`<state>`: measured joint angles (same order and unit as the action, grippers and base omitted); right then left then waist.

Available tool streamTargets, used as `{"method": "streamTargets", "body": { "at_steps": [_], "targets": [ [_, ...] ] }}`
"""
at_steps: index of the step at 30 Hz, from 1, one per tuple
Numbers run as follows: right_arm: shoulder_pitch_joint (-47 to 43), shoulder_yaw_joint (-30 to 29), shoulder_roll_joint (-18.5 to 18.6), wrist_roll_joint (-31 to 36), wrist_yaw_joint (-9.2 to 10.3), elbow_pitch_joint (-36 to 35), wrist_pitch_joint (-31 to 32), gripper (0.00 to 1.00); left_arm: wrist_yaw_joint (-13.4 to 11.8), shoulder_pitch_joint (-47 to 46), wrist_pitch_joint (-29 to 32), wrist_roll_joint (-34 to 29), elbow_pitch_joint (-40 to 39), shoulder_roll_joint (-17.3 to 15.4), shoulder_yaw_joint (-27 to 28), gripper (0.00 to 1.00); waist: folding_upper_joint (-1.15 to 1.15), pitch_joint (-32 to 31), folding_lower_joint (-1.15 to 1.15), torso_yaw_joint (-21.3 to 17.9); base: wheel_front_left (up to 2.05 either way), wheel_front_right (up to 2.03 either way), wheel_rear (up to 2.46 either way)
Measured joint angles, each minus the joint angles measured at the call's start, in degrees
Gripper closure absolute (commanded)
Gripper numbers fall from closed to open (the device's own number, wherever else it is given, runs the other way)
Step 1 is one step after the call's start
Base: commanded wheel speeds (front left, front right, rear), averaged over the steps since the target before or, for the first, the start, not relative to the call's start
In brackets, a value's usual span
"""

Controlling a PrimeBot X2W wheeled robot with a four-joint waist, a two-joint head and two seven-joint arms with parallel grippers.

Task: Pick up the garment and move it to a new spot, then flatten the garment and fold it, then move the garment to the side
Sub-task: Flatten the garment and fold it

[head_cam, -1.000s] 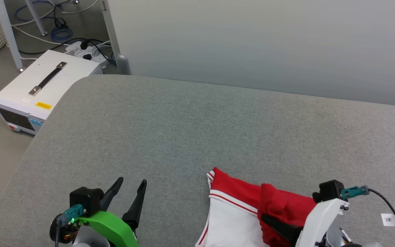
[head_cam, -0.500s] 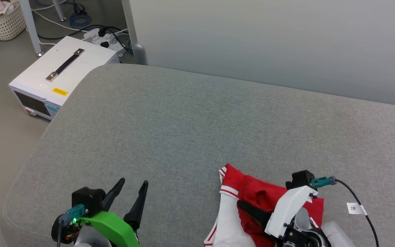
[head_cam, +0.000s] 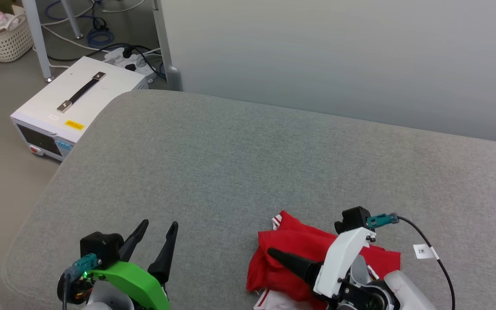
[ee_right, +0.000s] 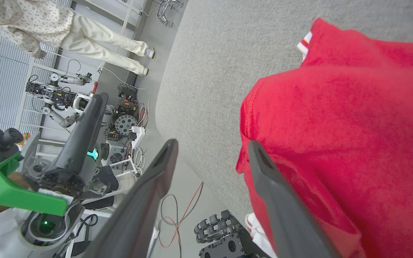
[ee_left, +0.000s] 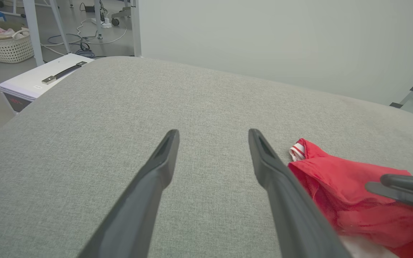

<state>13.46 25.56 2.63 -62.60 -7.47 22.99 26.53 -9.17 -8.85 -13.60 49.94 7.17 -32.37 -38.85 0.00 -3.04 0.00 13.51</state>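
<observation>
1. Looking down in the head view, both my hands sit along the bottom edge of the frame, over the grey padded table (head_cam: 230,163).
2. My right hand (ee_right: 212,143) is released. In its wrist view the two dark fingers stand wide apart with nothing pinched between them. One finger lies across red cloth, and the other pokes out past the cloth's edge, over the table's rim and the floor beyond.
3. The garment (head_cam: 299,237) is a crumpled red heap at the lower right of the head view, on the near part of the table. A bit of red-and-white stripe trim sticks out at the top of the heap. Some white fabric peeks out at the very bottom of the frame.
4. My left hand (head_cam: 159,224) is at the lower left, fingers spread and empty. It's over bare grey fabric. In its wrist view the garment lies off to the right of the fingers, not touching them.
5. Upper left of the head view has a white box (head_cam: 71,99) with a black handle. It sits on the floor right by the table's corner. A pale woven basket (head_cam: 2,38) is further back.
</observation>
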Motion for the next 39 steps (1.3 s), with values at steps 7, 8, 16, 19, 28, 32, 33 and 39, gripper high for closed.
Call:
{"method": "streamTargets", "body": {
  "at_steps": [7,8,16,19,28,32,33,39],
  "targets": [
    [0.64,-5.68,0.54,13.45,0.00,-6.50,0.96,0.00,-0.14,0.86,-0.51,-0.01,-1.31,0.25,0.55,0.00,0.00,-0.97,0.00,-2.37,0.00,0.00,0.00],
    [0.90,-6.31,1.13,16.48,-0.01,-8.38,0.93,0.00,-0.14,0.94,-0.55,-0.03,-1.51,0.32,0.74,0.00,0.00,-1.05,0.00,-2.80,0.00,0.00,0.00],
    [1.24,-10.48,11.34,33.25,-0.01,-20.13,-6.87,0.00,0.25,1.00,-1.05,-2.14,-3.68,2.14,3.94,0.00,0.00,-0.82,0.00,-6.02,0.00,0.00,0.00],
    [0.93,-12.03,14.52,36.01,-0.01,-22.12,-10.80,0.00,0.65,1.05,-1.07,-3.83,-4.47,3.22,5.83,0.00,0.00,-0.46,0.00,-7.12,0.00,0.00,0.00],
    [-6.77,-21.26,17.11,42.97,-0.01,-25.99,-23.42,0.00,3.39,3.28,-1.07,-9.56,-5.52,7.44,11.13,0.00,0.00,1.12,0.00,-9.67,0.00,0.00,0.00],
    [-12.09,-25.48,14.07,44.21,-0.01,-29.14,-27.13,0.00,4.77,4.64,-1.07,-12.82,-6.35,9.81,14.62,0.00,0.00,1.89,0.00,-10.20,0.00,0.00,0.00],
    [-13.33,-25.82,13.46,44.64,-0.01,-29.99,-28.06,0.00,5.31,4.95,-1.07,-13.40,-6.64,10.59,15.63,0.00,0.01,2.12,0.00,-10.31,0.00,0.00,0.00],
    [-18.01,-27.48,9.72,46.79,-0.01,-31.76,-32.42,0.00,8.38,6.67,-1.07,-19.83,-7.54,14.17,21.01,0.00,0.00,3.05,0.00,-10.55,0.00,0.00,0.00]
  ]
}}
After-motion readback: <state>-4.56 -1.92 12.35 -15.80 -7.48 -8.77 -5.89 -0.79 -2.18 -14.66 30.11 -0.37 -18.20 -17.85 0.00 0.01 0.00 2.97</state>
